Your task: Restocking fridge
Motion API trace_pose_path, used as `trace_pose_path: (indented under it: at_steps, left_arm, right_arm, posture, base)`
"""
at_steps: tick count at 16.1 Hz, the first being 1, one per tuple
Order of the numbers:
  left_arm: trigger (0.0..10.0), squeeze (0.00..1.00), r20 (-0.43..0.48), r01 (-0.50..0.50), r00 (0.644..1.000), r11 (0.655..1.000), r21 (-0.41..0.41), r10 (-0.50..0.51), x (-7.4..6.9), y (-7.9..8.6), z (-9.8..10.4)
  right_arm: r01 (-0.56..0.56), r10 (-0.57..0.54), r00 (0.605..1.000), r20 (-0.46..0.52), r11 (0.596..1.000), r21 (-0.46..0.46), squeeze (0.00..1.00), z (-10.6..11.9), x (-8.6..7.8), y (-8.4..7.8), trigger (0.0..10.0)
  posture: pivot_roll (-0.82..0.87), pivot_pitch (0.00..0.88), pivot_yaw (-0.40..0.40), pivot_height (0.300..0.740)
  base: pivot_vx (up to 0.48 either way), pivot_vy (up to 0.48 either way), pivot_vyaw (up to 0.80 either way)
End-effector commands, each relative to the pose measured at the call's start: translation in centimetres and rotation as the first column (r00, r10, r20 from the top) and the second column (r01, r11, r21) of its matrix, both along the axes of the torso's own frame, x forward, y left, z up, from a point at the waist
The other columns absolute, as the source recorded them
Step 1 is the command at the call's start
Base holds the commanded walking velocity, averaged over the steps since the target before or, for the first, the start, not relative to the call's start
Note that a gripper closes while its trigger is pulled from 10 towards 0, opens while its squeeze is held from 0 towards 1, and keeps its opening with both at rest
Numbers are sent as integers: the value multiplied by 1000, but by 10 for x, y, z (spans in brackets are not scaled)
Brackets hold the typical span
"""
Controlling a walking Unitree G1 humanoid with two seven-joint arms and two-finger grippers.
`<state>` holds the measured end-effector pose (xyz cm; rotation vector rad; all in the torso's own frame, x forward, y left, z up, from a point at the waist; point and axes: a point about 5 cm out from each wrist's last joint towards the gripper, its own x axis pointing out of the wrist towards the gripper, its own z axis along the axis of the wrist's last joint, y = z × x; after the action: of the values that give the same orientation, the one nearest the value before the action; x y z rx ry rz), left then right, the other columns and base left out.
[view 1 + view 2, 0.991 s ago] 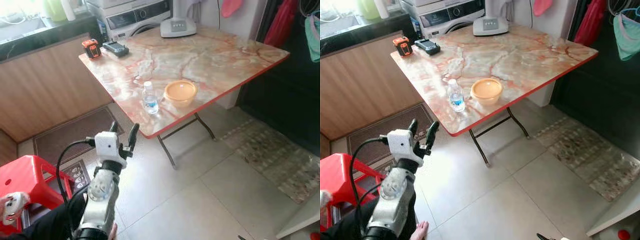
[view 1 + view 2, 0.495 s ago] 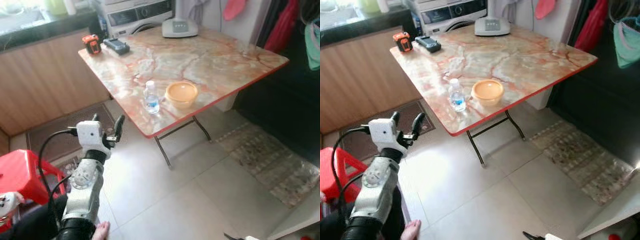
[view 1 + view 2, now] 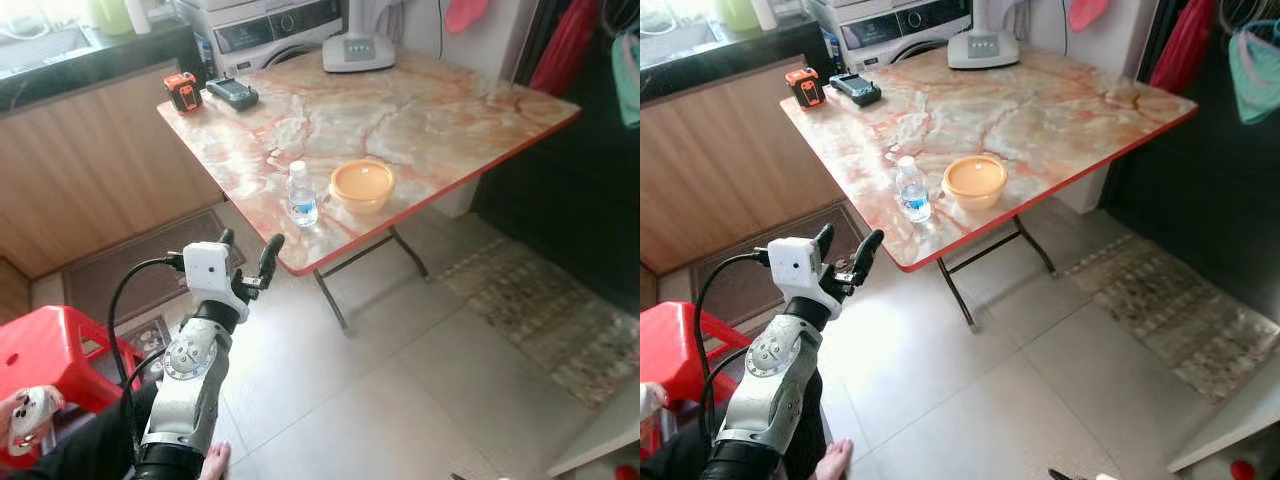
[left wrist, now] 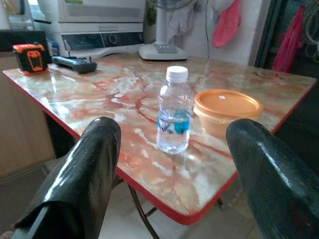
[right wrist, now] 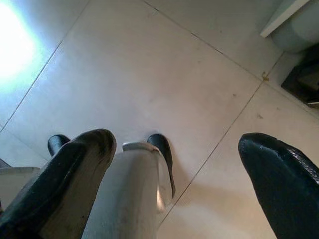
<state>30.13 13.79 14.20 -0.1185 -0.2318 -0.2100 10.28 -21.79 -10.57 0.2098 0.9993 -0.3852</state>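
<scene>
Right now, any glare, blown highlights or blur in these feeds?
Left eye view: sharp, with sheen on the marble table and a blown-out sink corner at top left. Left wrist view: water bottle crisp, the black fingers near the lens soft. Right wrist view: floor tiles washed out by a bright patch at one corner.

A folding table point(image 3: 450, 110) with a marbled orange top and red edge stands on pale floor tiles point(image 3: 400, 400). At its far corner lie an orange tape measure point(image 3: 182, 94) and a dark remote point(image 3: 231, 95). A white fan base point(image 3: 358, 52) sits at the back. A red plastic stool point(image 3: 50, 350) stands nearby.
</scene>
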Motion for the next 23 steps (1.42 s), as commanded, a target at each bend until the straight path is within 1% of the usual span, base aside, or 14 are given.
trace_pose_path:
  at_steps: [1, 3, 4, 5, 8, 13, 17, 23]
  left_arm:
    - [10000, 0, 33, -24, 999, 1000, -4, 24, 4, 4, 11]
    - [10000, 0, 53, -13, 999, 1000, 2, 12, 6, 1, 17]
    - [10000, 0, 57, -1, 998, 1000, 9, 0, 7, 0, 18]
    - [10000, 0, 55, 2, 999, 1000, 9, -3, 7, 0, 17]
    - [10000, 0, 56, -5, 998, 1000, 15, 4, 6, 2, 19]
    - [10000, 0, 60, -8, 998, 1000, 22, 6, 2, 3, 20]
    - [10000, 0, 66, -12, 998, 1000, 13, 11, 2, 3, 24]
    - [10000, 0, 67, 1, 998, 1000, 10, -2, 3, 1, 28]
  right_arm:
    - [-31, 31, 1000, -1, 1000, 0, 0, 0, 1, 2, 10000]
    - [-79, 79, 997, -7, 997, -9, 0, 1, 3, 2, 10000]
    - [-37, 37, 999, 5, 999, -2, 0, 0, 3, 2, 10000]
    - [-29, 29, 1000, 5, 1000, 2, 0, 0, 2, 3, 10000]
    - [-49, 49, 999, -4, 999, 4, 0, -1, -1, 4, 10000]
    - [-87, 87, 996, -18, 996, 3, 0, -2, -4, 3, 10000]
    - [-56, 57, 998, -8, 998, 17, 0, -1, -4, 3, 10000]
    - [-51, 51, 999, 1, 998, 26, 0, -1, -3, 4, 10000]
  posture:
    - [2, 46, 102, 740]
    - [-9, 46, 96, 740]
    - [-16, 37, 99, 740]
    - [-15, 33, 99, 740]
    - [7, 36, 108, 740]
    - [31, 35, 96, 740]
    - [27, 55, 93, 740]
    - [20, 75, 106, 740]
  base:
    - [0, 0, 0]
    - [0, 0, 666]
    - [0, 0, 0]
    - [0, 0, 0]
    - [0, 0, 0]
    - [0, 0, 0]
    - [263, 0, 0]
    - [287, 0, 0]
